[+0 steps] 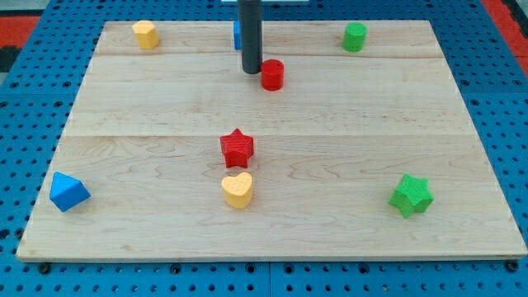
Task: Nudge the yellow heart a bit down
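A: Where's my tip (251,71)?
B: Rod upright nr view's top, tip touching red cylinder (272,74) on its left. No gripper, so no hand state to tell.
A: Yellow heart (238,190)?
B: Low centre, just below red star (238,148), well apart from tip.

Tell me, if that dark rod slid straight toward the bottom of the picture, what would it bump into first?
Probably the red star. My tip sits beside the red cylinder, and the star lies roughly below it, ahead of the yellow heart. It might only clip the star's edge.
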Robot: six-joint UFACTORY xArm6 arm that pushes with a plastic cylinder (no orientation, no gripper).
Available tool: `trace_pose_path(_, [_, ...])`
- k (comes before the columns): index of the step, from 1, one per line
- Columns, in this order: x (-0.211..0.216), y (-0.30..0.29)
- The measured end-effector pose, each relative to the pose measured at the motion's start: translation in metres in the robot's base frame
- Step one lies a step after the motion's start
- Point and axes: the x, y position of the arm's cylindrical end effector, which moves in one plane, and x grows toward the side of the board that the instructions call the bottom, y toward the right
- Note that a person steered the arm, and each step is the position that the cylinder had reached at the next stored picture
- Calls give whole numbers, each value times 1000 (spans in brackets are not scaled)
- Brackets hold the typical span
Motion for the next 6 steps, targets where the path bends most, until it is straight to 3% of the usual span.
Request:
trace_pose_path(1, [-47, 15])
trace_pose_path(2, [15, 50])
trace_pose_path(3, [56, -7])
trace_pose_path(4, [66, 48])
trace_pose_path(5, [117, 92])
trace_pose_path(6, [187, 66])
